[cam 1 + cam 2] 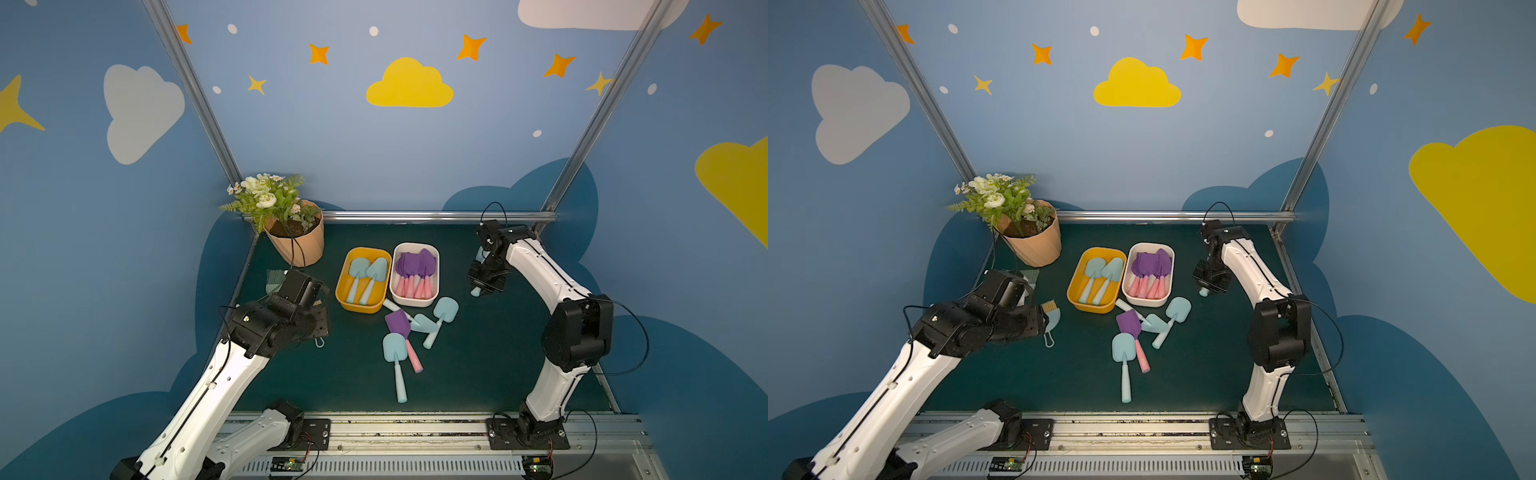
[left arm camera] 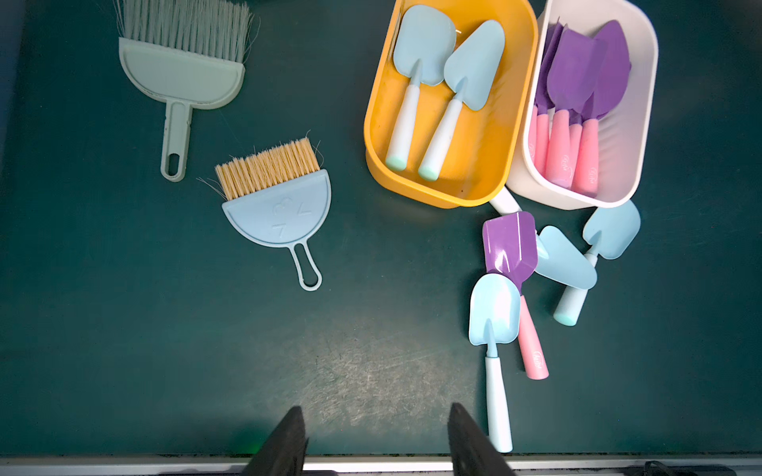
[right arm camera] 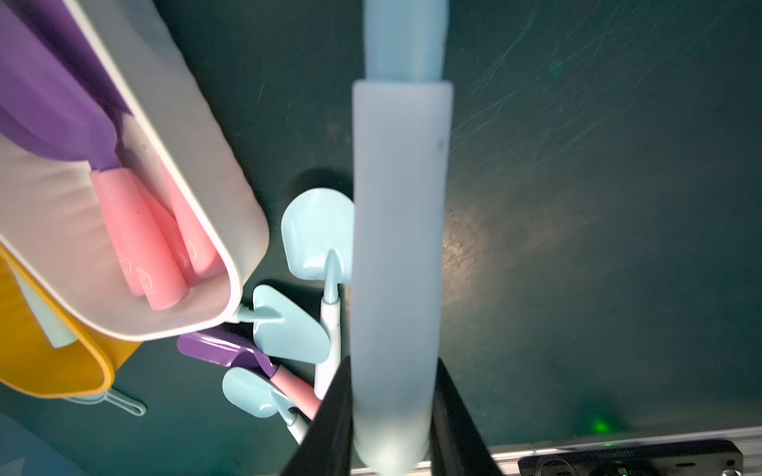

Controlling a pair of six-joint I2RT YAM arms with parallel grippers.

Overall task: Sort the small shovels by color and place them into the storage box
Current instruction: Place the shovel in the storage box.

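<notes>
The yellow storage box (image 1: 341, 291) holds two pale blue small shovels (image 2: 449, 94). Beside it, the white storage box (image 1: 436, 270) holds several purple shovels with pink handles (image 2: 585, 82). In front of the boxes a purple shovel (image 1: 398, 323) lies on the mat in a loose pile with three blue ones (image 1: 394, 348). To the right of the white box my right gripper (image 3: 391, 362) is shut on the pale handle of another blue shovel (image 3: 398, 247), held above the mat. My left gripper (image 2: 375, 408) hangs open and empty over bare mat, left of the pile.
A peach flowerpot (image 1: 297, 245) with flowers stands at the back left. A grey-green brush (image 2: 181, 78) and a light blue brush with tan bristles (image 2: 280, 210) lie on the mat left of the boxes. A metal rail (image 1: 415, 428) runs along the front edge.
</notes>
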